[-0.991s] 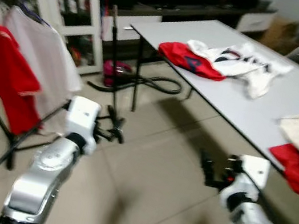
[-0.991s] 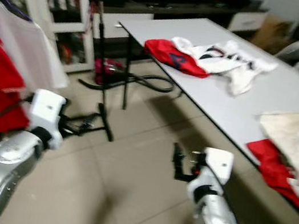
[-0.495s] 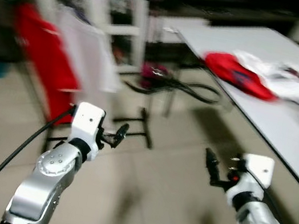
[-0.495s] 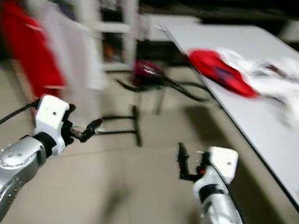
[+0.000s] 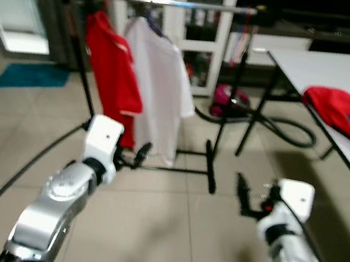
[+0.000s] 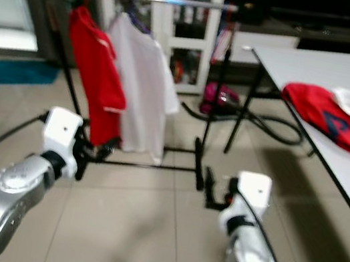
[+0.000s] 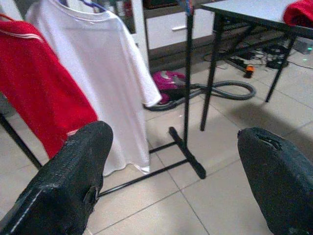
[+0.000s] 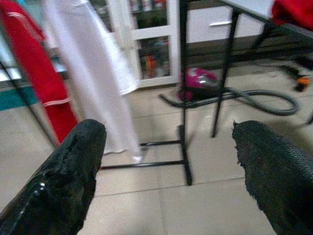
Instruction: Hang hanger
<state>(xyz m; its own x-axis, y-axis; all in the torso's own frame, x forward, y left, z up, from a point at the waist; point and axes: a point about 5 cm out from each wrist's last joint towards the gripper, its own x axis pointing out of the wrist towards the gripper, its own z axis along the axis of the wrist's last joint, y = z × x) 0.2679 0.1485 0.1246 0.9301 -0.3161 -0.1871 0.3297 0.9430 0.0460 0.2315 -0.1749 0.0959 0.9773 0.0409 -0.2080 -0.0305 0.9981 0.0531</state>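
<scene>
The clothes rack (image 5: 158,2) now stands squarely ahead with a red shirt (image 5: 111,72) and a white shirt (image 5: 158,94) hanging from its rail, whereas a second ago the view lay mostly on the tabletop (image 5: 345,86), so the robot has turned toward the rack. No loose hanger can be made out in either claw: the left claw (image 7: 171,181) and right claw (image 8: 168,176) are both spread wide and empty, held out over the tiled floor (image 5: 156,236) short of the rack. The red garment (image 5: 347,117) lies on the tabletop off to the right (a vacuum hose (image 5: 284,126) curls on the floor beneath), so by my judgement the hanging step is either done or has nothing in hand yet
</scene>
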